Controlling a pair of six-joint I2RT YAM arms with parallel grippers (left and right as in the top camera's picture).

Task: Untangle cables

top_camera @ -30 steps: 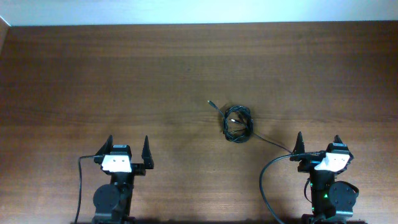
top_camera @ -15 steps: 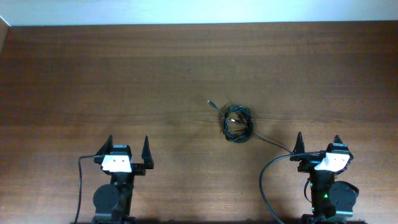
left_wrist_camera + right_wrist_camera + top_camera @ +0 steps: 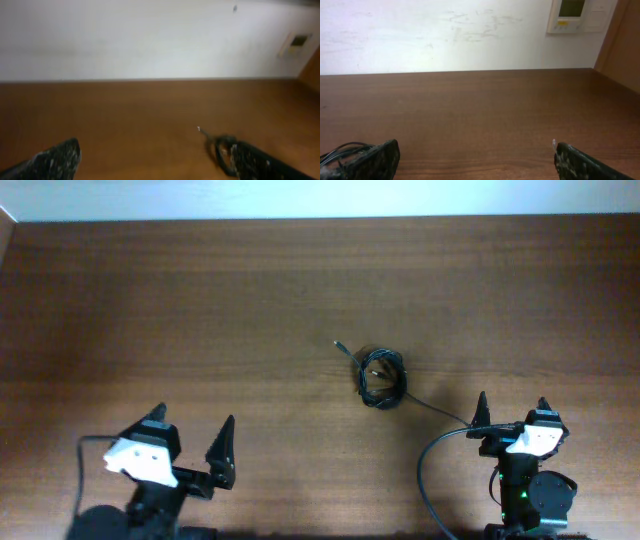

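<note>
On the dark brown wooden table [image 3: 200,300], seen from overhead, the thin black flexible cables [image 3: 382,377] lie knotted in a small tight coil a little toward 3 o'clock of centre, well apart from both arms. A short stub with a small plug end [image 3: 340,346] sticks out toward 10 o'clock, and a single thin strand [image 3: 440,410] trails toward 4 o'clock, ending near the right gripper [image 3: 511,402]. The bundle's long axis therefore runs from 10 to 4 o'clock. The black-and-white two-finger left gripper [image 3: 192,420] sits at 7 o'clock, angled toward 1 o'clock, with its fingers spread wide and nothing between them. The right gripper, at 5 o'clock, is equally spread and empty. In the blurred left wrist view the coil [image 3: 220,147] shows at 4 o'clock, partly behind the right-hand finger [image 3: 265,162], so it is off the gripper's centre line. In the right wrist view thin black loops [image 3: 340,149], likely the same bundle, peek out at 8 o'clock behind a finger [image 3: 375,157]. The step in hand looks like the first reach. It would go best if one gripper pinned the 4 o'clock strand while the other took the plug stub, and both then pulled gently along the long axis, not across the knot.
</note>
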